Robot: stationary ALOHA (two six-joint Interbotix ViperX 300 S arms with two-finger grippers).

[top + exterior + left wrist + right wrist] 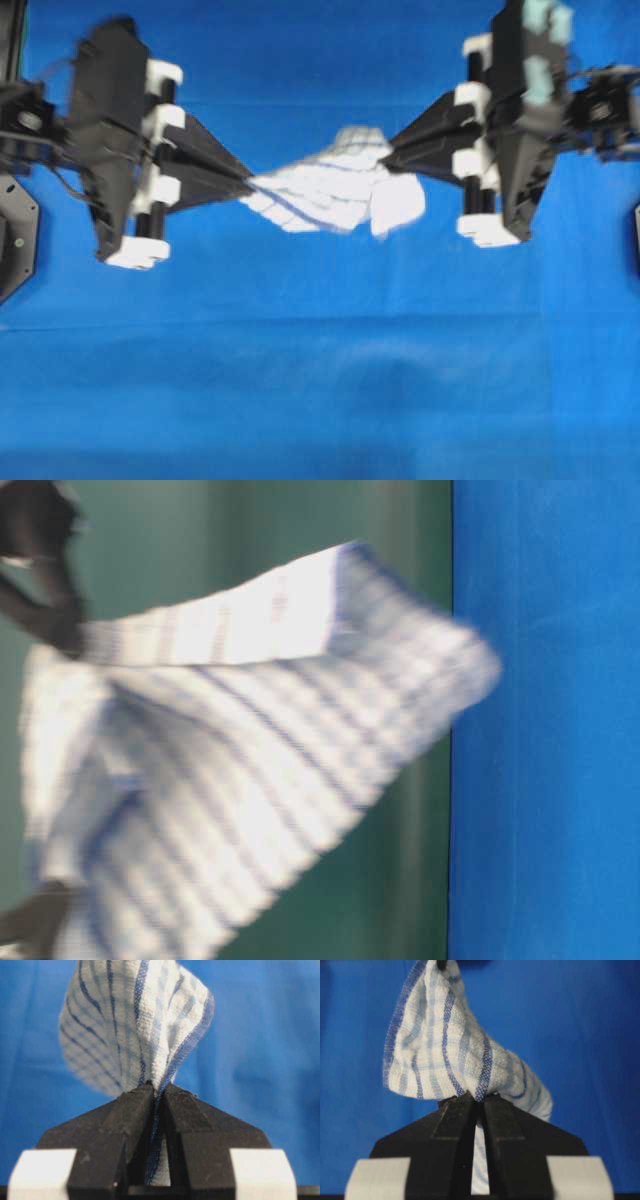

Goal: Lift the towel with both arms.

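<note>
I see the blue desk [320, 400] in every frame; left gripper [248, 180] and right gripper [385, 155] each clamp the towel [335, 190], blurred mid-frame.

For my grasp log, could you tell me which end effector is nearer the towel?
Neither: the left end effector pinches the towel at one end, and the right end effector pinches the other.

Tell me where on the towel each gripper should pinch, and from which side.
Pinch the towel at its two opposite ends, coming in from each side, as the left gripper and right gripper do here: the limp cloth bunches into thin edges there and hangs spread between them.
</note>
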